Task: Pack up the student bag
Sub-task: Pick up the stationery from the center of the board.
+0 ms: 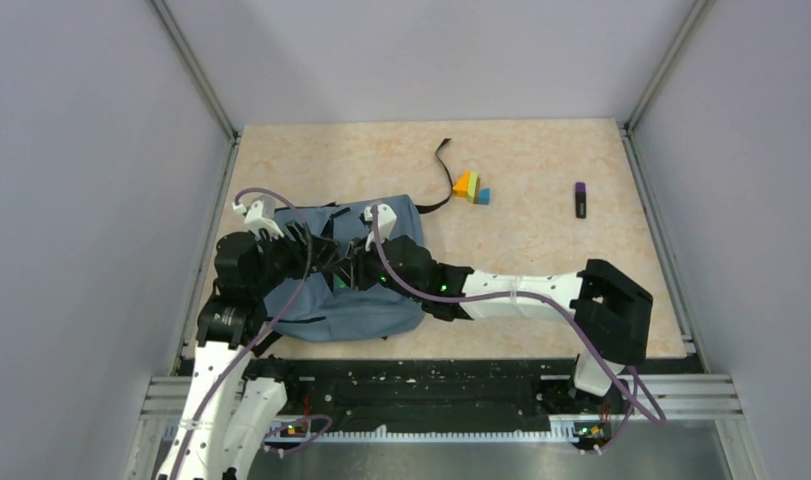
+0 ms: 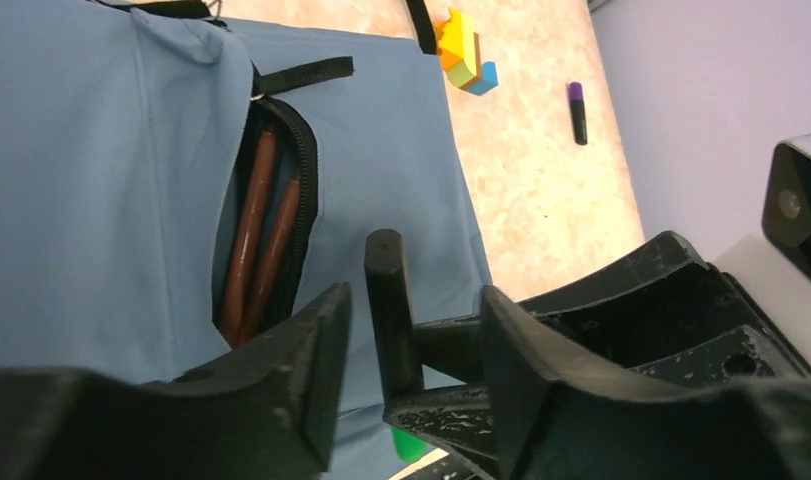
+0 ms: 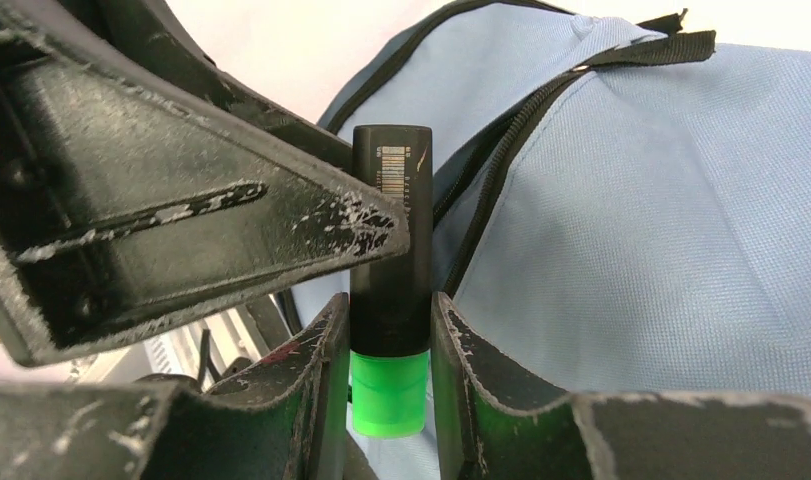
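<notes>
The student bag (image 1: 356,305), dusty blue with black zippers, lies flat at the table's left front. Its front pocket (image 2: 306,170) is unzipped, and two brown pens (image 2: 251,235) lie inside. Both grippers meet above the bag. My right gripper (image 3: 389,350) is shut on a black highlighter (image 3: 391,230) with a green cap, held upright over the fabric. My left gripper (image 2: 411,370) stands open around the top end of that highlighter (image 2: 386,290), with a gap on each side. In the top view the left gripper (image 1: 316,252) and the right gripper (image 1: 366,262) overlap over the bag.
A stack of orange, yellow, green and blue blocks (image 1: 472,187) sits beyond the bag, beside a loose black strap (image 1: 444,165). A purple-capped black marker (image 1: 580,199) lies at the right rear. Grey walls close in the table on three sides.
</notes>
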